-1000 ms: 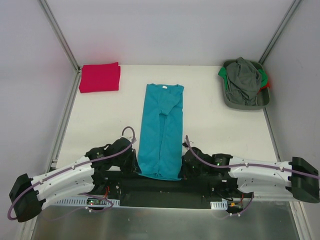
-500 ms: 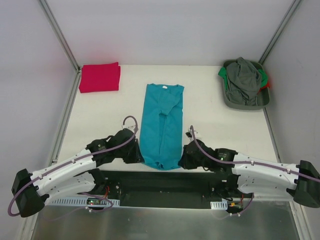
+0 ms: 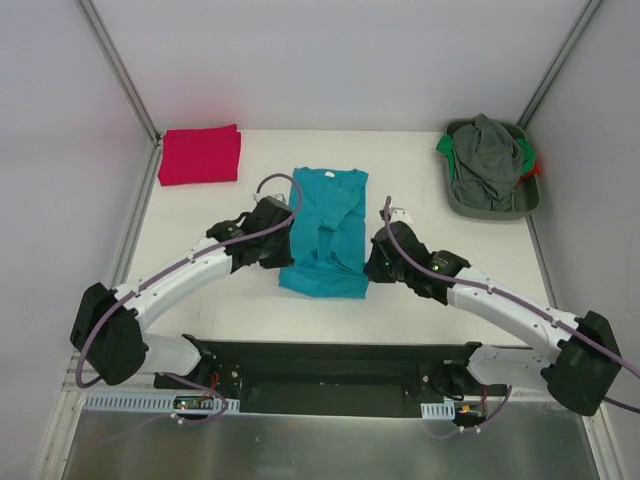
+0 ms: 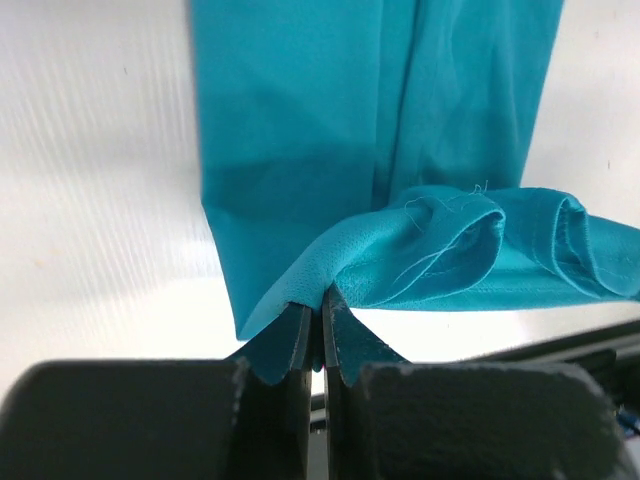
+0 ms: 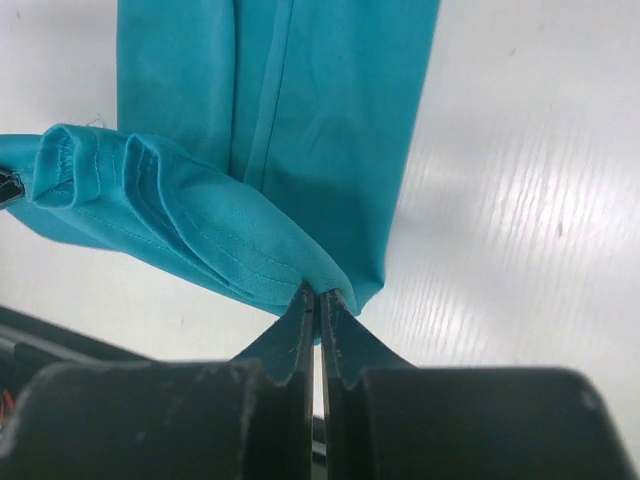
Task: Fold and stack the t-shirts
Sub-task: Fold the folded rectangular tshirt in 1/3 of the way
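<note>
A teal t-shirt [image 3: 325, 230], folded into a long strip, lies mid-table with its collar at the far end. Its near hem is lifted and doubled back over the strip. My left gripper [image 3: 283, 250] is shut on the hem's left corner [image 4: 300, 285], and my right gripper [image 3: 370, 258] is shut on the hem's right corner [image 5: 310, 280]. Both hold the hem stretched above the lower layer [image 4: 300, 120]. A red t-shirt [image 3: 200, 155], folded into a neat square, rests at the far left corner.
A grey bin [image 3: 490, 205] at the far right holds a heap of grey, green and red clothes [image 3: 487, 155]. Metal frame posts [image 3: 120, 70] rise at the far corners. The black base plate [image 3: 320, 375] lies along the near edge.
Both grippers have carried the teal shirt's near hem away from the table's front edge toward the collar. The visible strip has become about two-thirds as long.
</note>
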Available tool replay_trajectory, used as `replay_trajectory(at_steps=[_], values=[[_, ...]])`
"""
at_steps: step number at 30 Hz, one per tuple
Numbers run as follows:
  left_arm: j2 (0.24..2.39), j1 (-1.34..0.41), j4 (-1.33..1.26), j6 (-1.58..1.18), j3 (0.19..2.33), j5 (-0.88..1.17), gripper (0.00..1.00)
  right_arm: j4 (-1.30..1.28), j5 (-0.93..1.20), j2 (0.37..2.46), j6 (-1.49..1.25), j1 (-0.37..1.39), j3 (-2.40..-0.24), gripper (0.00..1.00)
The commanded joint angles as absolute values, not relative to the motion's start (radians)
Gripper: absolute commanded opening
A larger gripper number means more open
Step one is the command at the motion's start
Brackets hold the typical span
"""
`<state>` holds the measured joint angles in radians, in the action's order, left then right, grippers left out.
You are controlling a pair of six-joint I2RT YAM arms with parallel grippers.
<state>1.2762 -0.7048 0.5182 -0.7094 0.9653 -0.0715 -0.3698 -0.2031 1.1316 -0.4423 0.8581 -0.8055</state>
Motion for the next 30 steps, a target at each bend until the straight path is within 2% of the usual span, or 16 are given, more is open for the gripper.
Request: replay_trajectory(at_steps=[1, 12, 30], values=[[1.385, -0.641, 0.488, -0.595, 1.067, -0.054, 0.00, -0.316, -0.221, 1.225, -0.330, 0.789, -0.903, 0.00], [1.595, -0.560, 0.451, -0.476, 1.215, 0.041, 0.00, -0.235, -0.049, 1.436, -0.244, 0.638, -1.034, 0.01], [1.746, -0.497, 0.371, -0.406, 1.270, 0.094, 0.00, -0.190, 0.110, 1.634, -0.206, 0.514, -1.117, 0.01]])
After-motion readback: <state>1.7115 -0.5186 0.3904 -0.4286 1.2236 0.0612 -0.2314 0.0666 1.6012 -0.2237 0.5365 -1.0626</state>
